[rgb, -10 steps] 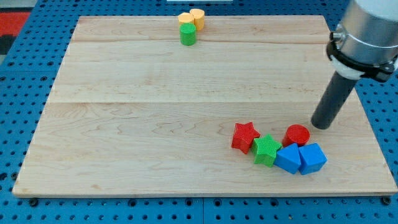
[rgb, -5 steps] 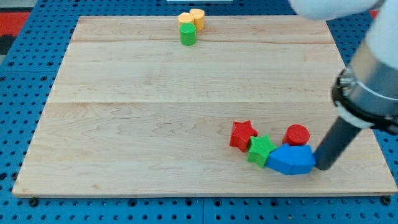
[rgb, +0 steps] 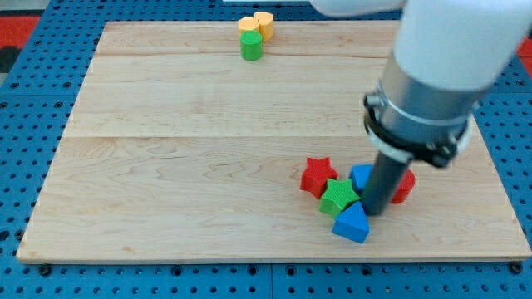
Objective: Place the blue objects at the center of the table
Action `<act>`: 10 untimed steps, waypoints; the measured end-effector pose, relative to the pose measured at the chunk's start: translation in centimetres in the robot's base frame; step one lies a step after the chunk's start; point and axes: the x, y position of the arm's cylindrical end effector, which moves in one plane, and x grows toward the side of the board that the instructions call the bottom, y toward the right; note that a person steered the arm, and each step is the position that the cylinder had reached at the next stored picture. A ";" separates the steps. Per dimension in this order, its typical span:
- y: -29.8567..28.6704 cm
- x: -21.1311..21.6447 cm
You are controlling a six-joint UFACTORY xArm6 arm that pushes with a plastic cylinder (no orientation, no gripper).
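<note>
My tip [rgb: 375, 211] stands in the cluster of blocks at the view's lower right. A blue block [rgb: 352, 224] lies just below and left of the tip. A second blue block [rgb: 360, 176] shows partly, just left of the rod, and the rod hides the rest. A green star block [rgb: 338, 198] touches both blue blocks on their left. A red star block [rgb: 317, 176] lies up and left of the green star. A red round block [rgb: 405, 186] shows partly to the right of the rod.
A yellow hexagon block, a yellow heart block and a green round block [rgb: 251, 46] sit together at the view's top edge of the wooden board [rgb: 208, 141]. The arm's large grey body [rgb: 440, 75] fills the upper right.
My tip has moved left into the cluster. The two blue blocks have split apart, one up and one down. The green star and red star have shifted left.
</note>
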 end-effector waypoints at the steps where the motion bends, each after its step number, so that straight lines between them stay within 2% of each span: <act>1: -1.8 -4.2; 2: -1.3 -5.6; 3: 6.2 -5.6; 4: 8.5 -7.4; 5: -2.5 -8.6; 6: -8.4 -9.9; 7: -4.3 -9.3; 8: 2.3 -6.2; 9: 13.5 -5.0; 10: 14.6 4.7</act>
